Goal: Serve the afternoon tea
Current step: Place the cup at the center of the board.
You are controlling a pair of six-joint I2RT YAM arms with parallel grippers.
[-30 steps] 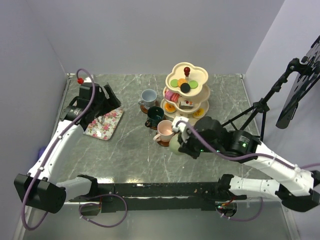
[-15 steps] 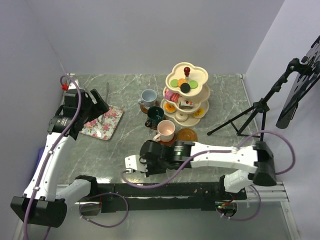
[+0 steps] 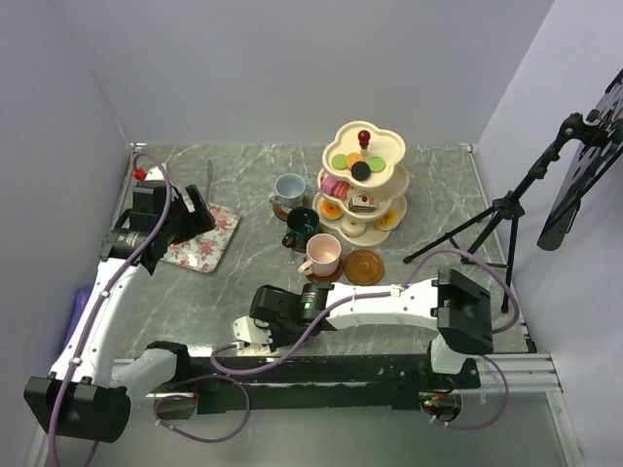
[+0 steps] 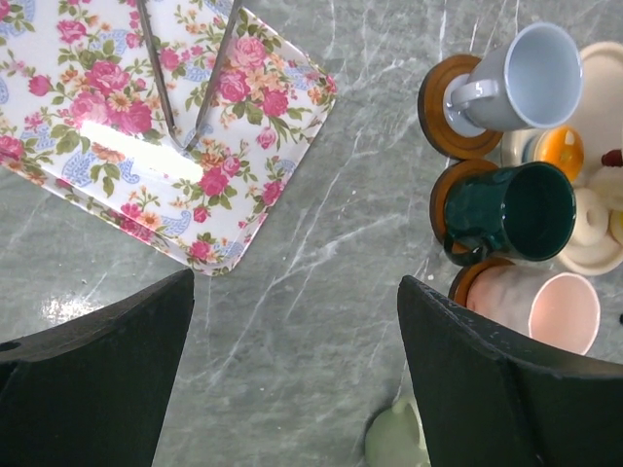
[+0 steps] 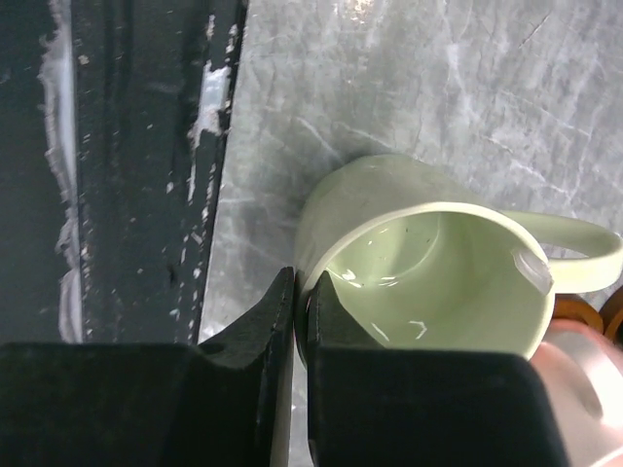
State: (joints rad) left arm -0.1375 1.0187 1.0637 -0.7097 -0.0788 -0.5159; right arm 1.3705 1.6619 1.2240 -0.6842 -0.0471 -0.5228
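My right gripper [image 5: 300, 287] is shut on the rim of the light green mug [image 5: 428, 263], one finger inside and one outside. It holds the mug low beside the dark front rail [image 5: 136, 165]. From above, the right gripper [image 3: 247, 331] is at the near edge and its arm covers the mug. The cream three-tier stand [image 3: 362, 180] holds small cakes. Beside it, on saucers, stand the grey-blue mug [image 3: 289, 188], dark green mug [image 3: 303, 224] and pink mug [image 3: 323, 255]. One brown saucer [image 3: 364, 266] is bare. My left gripper [image 3: 200, 209] hangs open by the tray.
The floral tray [image 4: 117, 146] lies at the left with thin metal tongs [image 4: 185, 78] on it. A black tripod [image 3: 487, 219] stands at the right. Grey walls close the table's back and left. The arms' dark mounting rail [image 3: 321, 368] runs along the near edge.
My right arm has swung from beside the pink mug to the near edge, carrying the light green mug. My left arm has shifted a little by the tray, still open.
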